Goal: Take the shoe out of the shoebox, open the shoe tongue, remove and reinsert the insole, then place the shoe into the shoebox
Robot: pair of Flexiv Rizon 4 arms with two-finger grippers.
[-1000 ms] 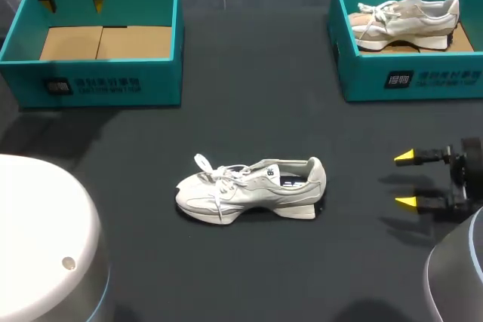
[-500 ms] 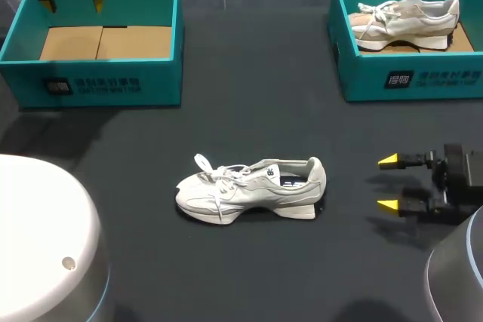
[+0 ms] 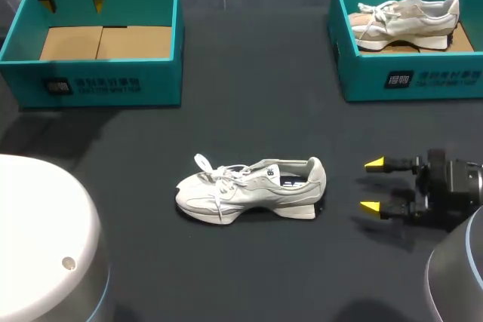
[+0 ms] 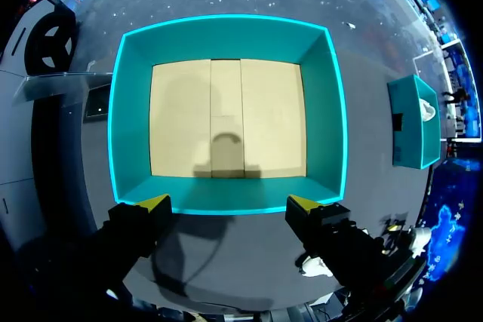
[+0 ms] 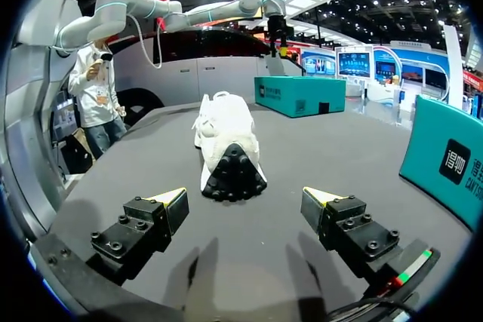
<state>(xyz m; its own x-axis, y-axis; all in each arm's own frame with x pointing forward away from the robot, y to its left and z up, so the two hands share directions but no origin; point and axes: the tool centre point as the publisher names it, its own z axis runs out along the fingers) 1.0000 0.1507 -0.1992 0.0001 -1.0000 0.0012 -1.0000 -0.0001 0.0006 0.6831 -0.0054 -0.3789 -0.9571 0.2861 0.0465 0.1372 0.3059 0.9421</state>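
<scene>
Head view, nearest the robot: the right jaws sit low over the desk (image 3: 256, 96) at its right side, spread wide and gripping nothing, their yellow fingertips (image 3: 374, 164) aimed at the shoe (image 3: 253, 188). The shoe stands on its sole at the middle of the desk, outside both boxes, with its heel toward the right jaws, its toe away from them and its laces loose. A strip of bare desk lies between the fingertips and the heel: near, not touching. In the right wrist view the shoe (image 5: 226, 148) is straight ahead of the open jaws, its heel in line with the gap between the two fingers and beyond their tips.

Farther back, at the far right, the right shoebox (image 3: 407, 73) holds a second shoe (image 3: 407, 19). At the far left, the left shoebox (image 3: 90, 84) shows only its cardboard floor. The left jaws hang above its back wall, open and holding nothing, well apart from the shoe
</scene>
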